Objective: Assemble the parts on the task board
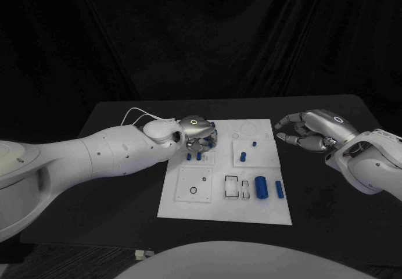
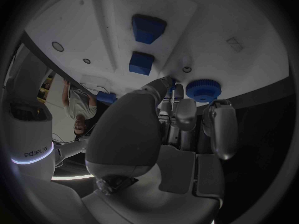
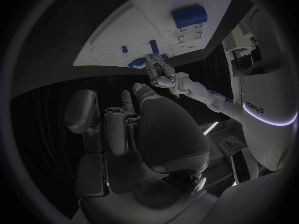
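Observation:
The white task board (image 1: pixel 214 204) lies in the middle of the table. My left hand (image 1: pixel 197 132) hangs over its far left part, fingers pointing down at the plate. In the left wrist view a round ribbed blue part (image 2: pixel 203 90) sits right by the fingertips (image 2: pixel 185 107), and a speck of blue shows at the thumb tip; whether anything is held is unclear. Two blue blocks (image 2: pixel 148 27) lie farther off. My right hand (image 1: pixel 314 131) hovers off the board's right edge, fingers apart and loosely bent, holding nothing. A thick blue cylinder (image 1: pixel 261 187) and a thin blue piece (image 1: pixel 279 189) lie near the right.
A small blue peg (image 1: pixel 244 156) stands mid-board, and more blue pieces (image 1: pixel 194 156) lie under my left hand. Rectangular slots (image 1: pixel 231 186) and a square plate with a hole (image 1: pixel 193 185) mark the near half. Black table (image 1: pixel 335 197) surrounds the board.

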`<action>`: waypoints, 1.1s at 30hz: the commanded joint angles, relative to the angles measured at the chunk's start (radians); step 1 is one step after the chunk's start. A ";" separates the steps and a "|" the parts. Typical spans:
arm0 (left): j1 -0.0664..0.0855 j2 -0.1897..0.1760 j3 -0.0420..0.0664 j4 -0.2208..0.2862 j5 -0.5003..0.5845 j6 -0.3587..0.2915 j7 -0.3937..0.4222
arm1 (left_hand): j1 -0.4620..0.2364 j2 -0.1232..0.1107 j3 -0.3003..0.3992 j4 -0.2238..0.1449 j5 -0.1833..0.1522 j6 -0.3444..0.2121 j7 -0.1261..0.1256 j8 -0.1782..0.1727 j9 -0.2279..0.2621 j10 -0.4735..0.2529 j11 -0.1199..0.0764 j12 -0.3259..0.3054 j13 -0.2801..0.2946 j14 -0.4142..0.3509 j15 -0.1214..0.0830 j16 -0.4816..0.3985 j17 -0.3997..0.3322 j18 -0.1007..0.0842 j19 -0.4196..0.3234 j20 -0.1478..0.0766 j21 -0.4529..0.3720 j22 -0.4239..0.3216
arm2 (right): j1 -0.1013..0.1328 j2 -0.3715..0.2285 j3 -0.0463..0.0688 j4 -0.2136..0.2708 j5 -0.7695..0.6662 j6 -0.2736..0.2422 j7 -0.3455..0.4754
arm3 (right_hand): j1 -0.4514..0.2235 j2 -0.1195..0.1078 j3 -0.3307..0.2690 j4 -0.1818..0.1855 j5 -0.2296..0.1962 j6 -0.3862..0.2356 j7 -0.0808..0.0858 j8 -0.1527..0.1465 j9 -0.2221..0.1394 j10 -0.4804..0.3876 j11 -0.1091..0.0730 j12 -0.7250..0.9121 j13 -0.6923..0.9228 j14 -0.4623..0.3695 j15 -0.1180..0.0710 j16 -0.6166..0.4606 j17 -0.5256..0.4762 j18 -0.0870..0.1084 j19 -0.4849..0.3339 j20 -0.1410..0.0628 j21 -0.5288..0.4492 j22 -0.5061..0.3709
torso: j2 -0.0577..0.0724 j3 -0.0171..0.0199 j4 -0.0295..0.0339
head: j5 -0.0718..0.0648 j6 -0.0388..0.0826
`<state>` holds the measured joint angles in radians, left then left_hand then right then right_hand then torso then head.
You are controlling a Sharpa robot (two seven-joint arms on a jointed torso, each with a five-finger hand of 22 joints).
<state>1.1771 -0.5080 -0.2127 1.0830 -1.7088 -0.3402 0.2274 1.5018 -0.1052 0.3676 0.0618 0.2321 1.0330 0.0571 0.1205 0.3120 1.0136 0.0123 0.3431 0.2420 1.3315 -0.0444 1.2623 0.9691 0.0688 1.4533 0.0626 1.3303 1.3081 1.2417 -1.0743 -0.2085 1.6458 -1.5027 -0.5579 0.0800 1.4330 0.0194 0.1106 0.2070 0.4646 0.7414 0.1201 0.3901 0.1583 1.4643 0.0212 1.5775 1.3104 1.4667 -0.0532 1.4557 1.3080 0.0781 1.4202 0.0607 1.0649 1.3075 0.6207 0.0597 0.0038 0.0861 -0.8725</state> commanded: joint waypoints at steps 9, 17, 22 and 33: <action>0.033 -0.072 0.001 0.092 -0.001 -0.083 0.011 | -0.006 -0.014 0.011 -0.002 -0.008 0.010 0.001 -0.011 -0.004 0.021 0.000 -0.036 -0.017 0.011 -0.001 -0.009 -0.008 -0.014 0.004 0.000 0.001 0.191 | -0.002 0.001 0.001 -0.002 -0.002 0.003 -0.005 | 0.003 -0.005 0.005 0.000 0.004 0.005 0.002 -0.001 -0.001 0.107 0.007 -0.007 0.260 0.073 0.009 -0.005 0.130 0.019 -0.004 0.001 -0.004 0.130 | -0.002 0.0005 0.0001 | -0.004 0.000; 0.108 -0.124 0.001 0.144 -0.001 -0.020 0.042 | -0.013 -0.013 0.016 0.002 -0.028 -0.001 -0.007 -0.022 -0.008 0.027 -0.007 -0.061 -0.026 0.002 -0.004 -0.020 -0.026 -0.011 -0.005 0.000 -0.018 0.186 | -0.002 0.007 0.001 -0.007 -0.002 0.008 -0.007 | 0.003 -0.005 0.005 0.000 0.004 0.005 0.002 -0.001 -0.001 0.107 0.007 -0.007 0.260 0.073 0.010 -0.006 0.128 0.019 -0.004 0.002 -0.006 0.130 | -0.002 0.0021 -0.0014 | 0.005 0.000; 0.121 -0.143 0.001 0.147 -0.001 0.034 0.056 | -0.018 -0.014 0.015 0.006 -0.036 0.000 -0.014 -0.023 -0.009 0.025 -0.015 -0.072 -0.028 -0.004 -0.004 -0.023 -0.031 -0.009 -0.011 0.002 -0.028 0.183 | -0.003 0.011 0.001 -0.008 -0.002 0.008 -0.006 | 0.003 -0.004 0.006 0.000 0.004 0.006 0.002 0.000 -0.001 0.107 0.007 -0.007 0.260 0.073 0.010 -0.006 0.128 0.019 -0.004 0.002 -0.006 0.130 | -0.001 0.0025 0.0000 | 0.001 0.000; 0.107 -0.153 0.000 0.131 -0.001 0.090 0.054 | -0.021 -0.014 0.014 0.009 -0.046 0.000 -0.011 -0.025 -0.010 0.023 -0.012 -0.080 -0.029 -0.010 -0.005 -0.028 -0.041 -0.008 -0.015 0.002 -0.033 0.182 | -0.005 0.018 0.001 -0.011 -0.002 0.013 -0.007 | 0.003 -0.004 0.006 0.000 0.004 0.006 0.002 0.000 -0.001 0.107 0.007 -0.007 0.260 0.073 0.010 -0.006 0.128 0.019 -0.004 0.002 -0.006 0.130 | 0.002 -0.0013 0.0010 | 0.002 0.000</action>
<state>1.2869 -0.6632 -0.2129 1.2147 -1.7096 -0.2926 0.2624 1.4873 -0.1197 0.3826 0.0661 0.1888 1.0325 0.0463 0.1017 0.3029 1.0418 0.0018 0.2658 0.2139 1.3257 -0.0498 1.2375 0.9284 0.0689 1.4457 0.0624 1.3025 1.3077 1.2387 -1.0573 -0.2083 1.6345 -1.5026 -0.5499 0.0796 1.4330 0.0194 0.1106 0.2070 0.4644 0.7414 0.1201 0.3901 0.1585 1.4643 0.0212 1.5776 1.3100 1.4667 -0.0532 1.4557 1.3077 0.0781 1.4202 0.0607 1.0649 1.3078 0.6225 0.0593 0.0045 0.0877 -0.8725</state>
